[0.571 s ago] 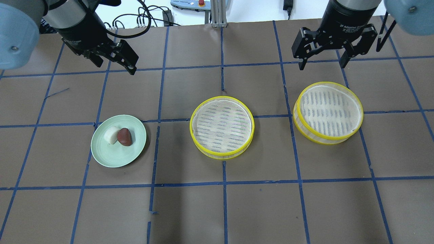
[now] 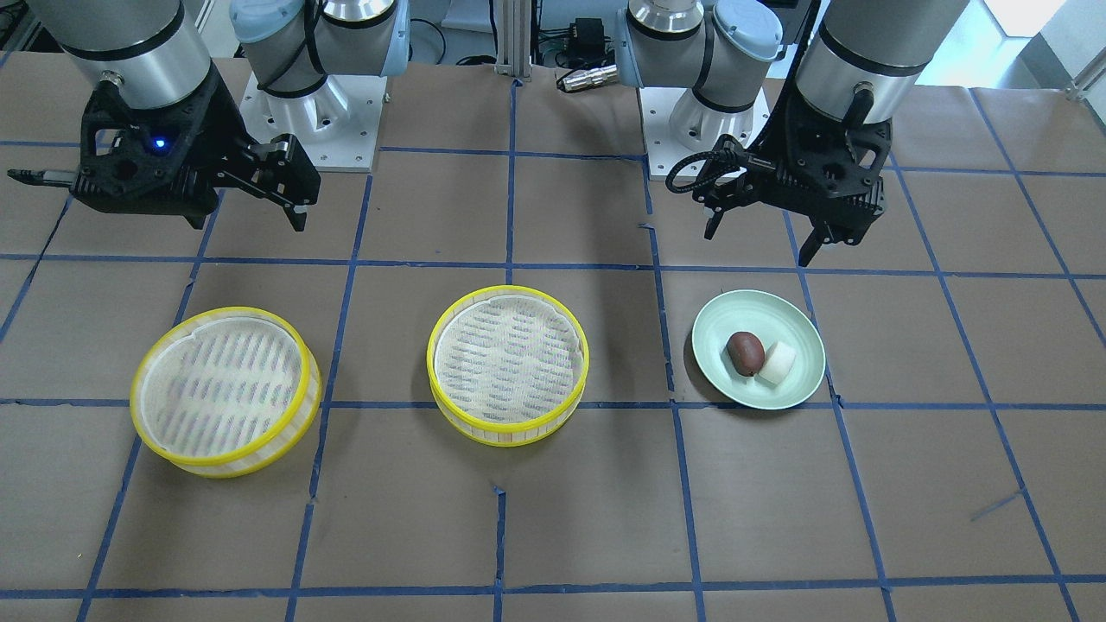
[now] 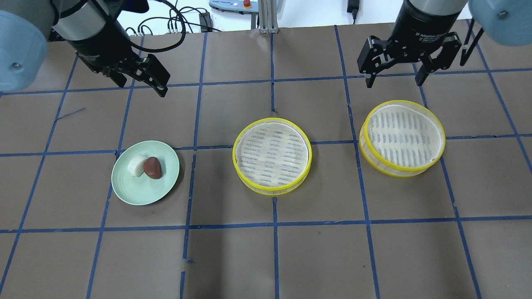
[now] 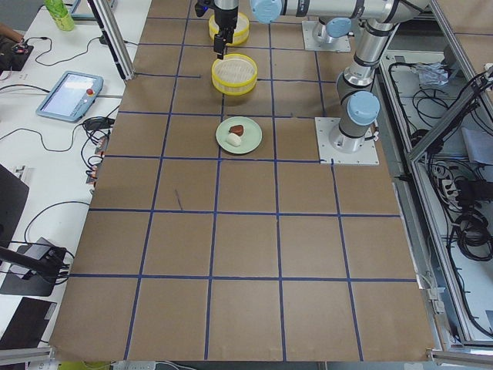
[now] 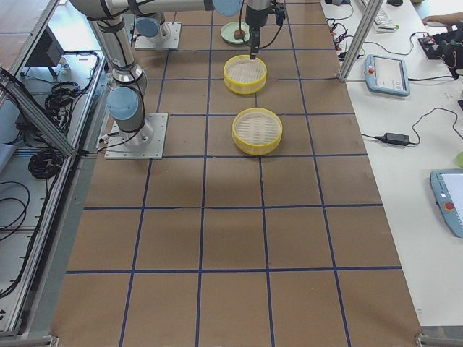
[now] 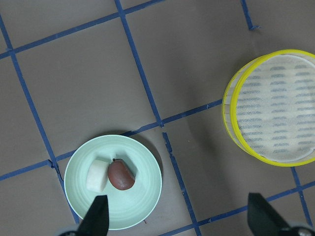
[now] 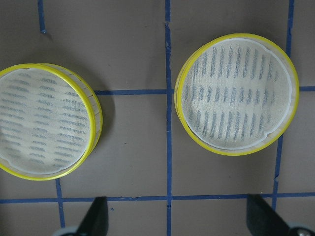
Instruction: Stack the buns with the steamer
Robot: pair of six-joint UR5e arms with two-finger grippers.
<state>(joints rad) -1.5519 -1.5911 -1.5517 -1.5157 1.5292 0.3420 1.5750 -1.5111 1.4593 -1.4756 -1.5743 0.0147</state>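
Nothing was done: white bun (image 3: 136,165), brown bun (image 3: 153,167) lay on plate (image 3: 141,192); centre steamer (image 3: 272,155), other steamer (image 3: 402,137) empty; left gripper (image 3: 141,86), right gripper (image 3: 393,82) hung wide open, holding nothing.

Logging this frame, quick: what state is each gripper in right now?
Left gripper: open, jaws spread wide, holding nothing.
Right gripper: open, jaws spread wide, holding nothing.
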